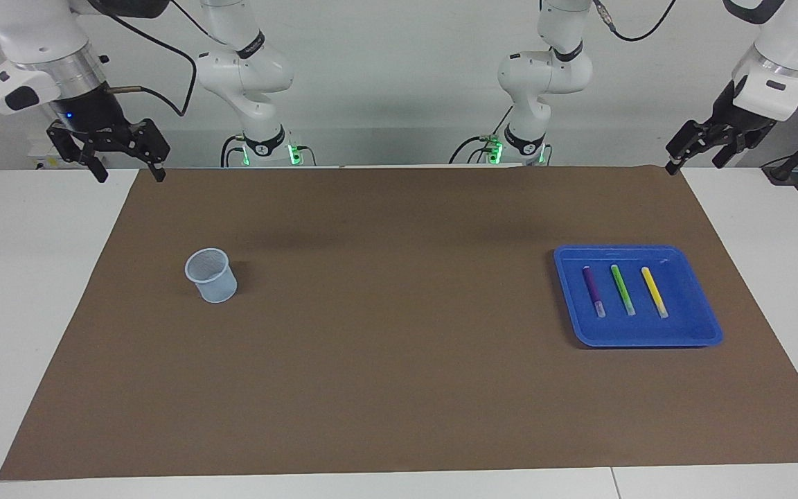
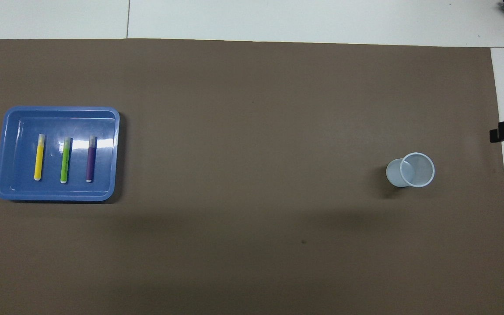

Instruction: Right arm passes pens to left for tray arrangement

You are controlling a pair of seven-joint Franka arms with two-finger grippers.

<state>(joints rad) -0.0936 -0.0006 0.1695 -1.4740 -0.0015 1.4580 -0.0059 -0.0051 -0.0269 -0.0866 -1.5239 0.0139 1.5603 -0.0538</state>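
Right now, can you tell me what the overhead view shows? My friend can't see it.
A blue tray at the left arm's end of a brown mat holds three pens lying side by side: yellow pen, green pen and purple pen. A pale blue cup stands at the right arm's end.
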